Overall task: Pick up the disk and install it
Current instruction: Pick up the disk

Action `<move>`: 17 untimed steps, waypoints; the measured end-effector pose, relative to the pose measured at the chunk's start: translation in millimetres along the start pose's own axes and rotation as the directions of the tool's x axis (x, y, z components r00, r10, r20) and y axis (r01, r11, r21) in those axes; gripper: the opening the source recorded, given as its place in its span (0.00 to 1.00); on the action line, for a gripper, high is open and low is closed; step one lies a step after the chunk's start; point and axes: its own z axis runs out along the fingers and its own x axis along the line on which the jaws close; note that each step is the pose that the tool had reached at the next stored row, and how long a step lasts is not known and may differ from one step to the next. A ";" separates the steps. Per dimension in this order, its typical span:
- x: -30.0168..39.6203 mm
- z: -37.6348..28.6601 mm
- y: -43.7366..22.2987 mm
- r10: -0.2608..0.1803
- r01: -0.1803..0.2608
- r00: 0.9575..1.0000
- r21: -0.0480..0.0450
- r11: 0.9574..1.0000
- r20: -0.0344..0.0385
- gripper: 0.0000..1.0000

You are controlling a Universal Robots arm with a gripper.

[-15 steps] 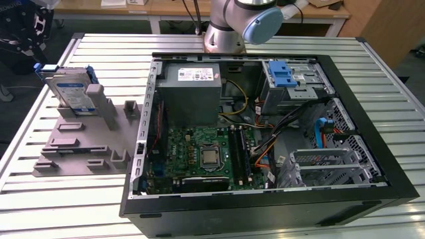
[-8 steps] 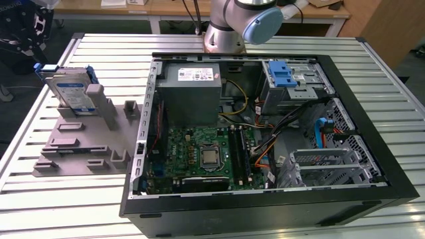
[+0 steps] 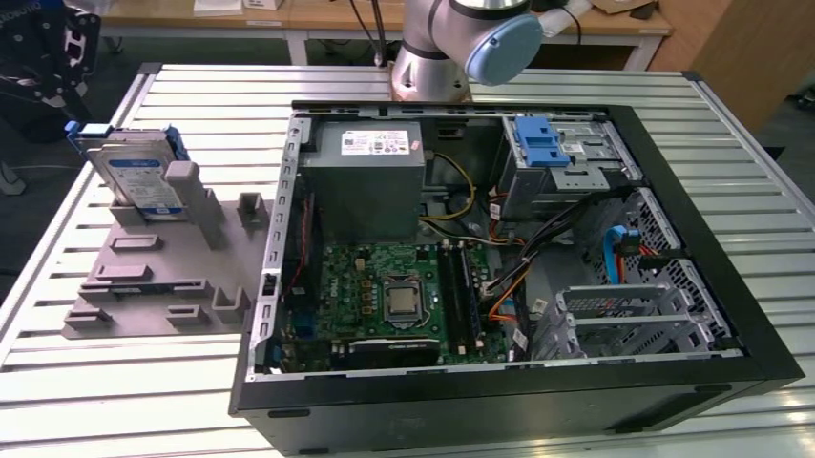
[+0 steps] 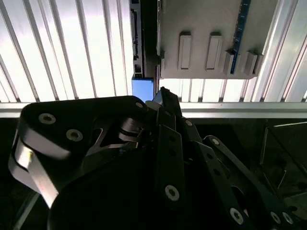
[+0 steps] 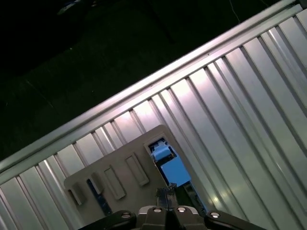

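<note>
Blue-framed disk [image 3: 134,176] is parked upright in a grey holder [image 3: 153,277] on the slatted table [image 3: 114,401], out around 10 o'clock in the exterior view, well apart from the open PC case [image 3: 510,410] that takes up the 3 to 5 o'clock side. The drive cage [image 3: 560,162] with its blue latch sits at about 1 o'clock inside the case, with nothing slotted in that I can make out. The hand [image 5: 168,191] hangs above the holder. In both wrist views it looks down on the disk's blue end, with its tips just over it and not touching. From what I can see the fingers are pinched together with nothing between them, so it's got no hold of anything, and the disk hasn't been picked up.
</note>
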 end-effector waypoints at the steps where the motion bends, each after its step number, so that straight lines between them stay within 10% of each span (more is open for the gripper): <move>1: 0.0 0.1 0.0 -0.018 0.018 1.000 0.000 1.000 -0.001 0.11; 9: 0.0 0.9 0.0 -0.164 0.164 0.986 -0.002 0.987 -0.007 0.11; 17: 0.0 1.9 -0.1 -0.296 0.296 0.955 0.000 0.955 -0.010 0.11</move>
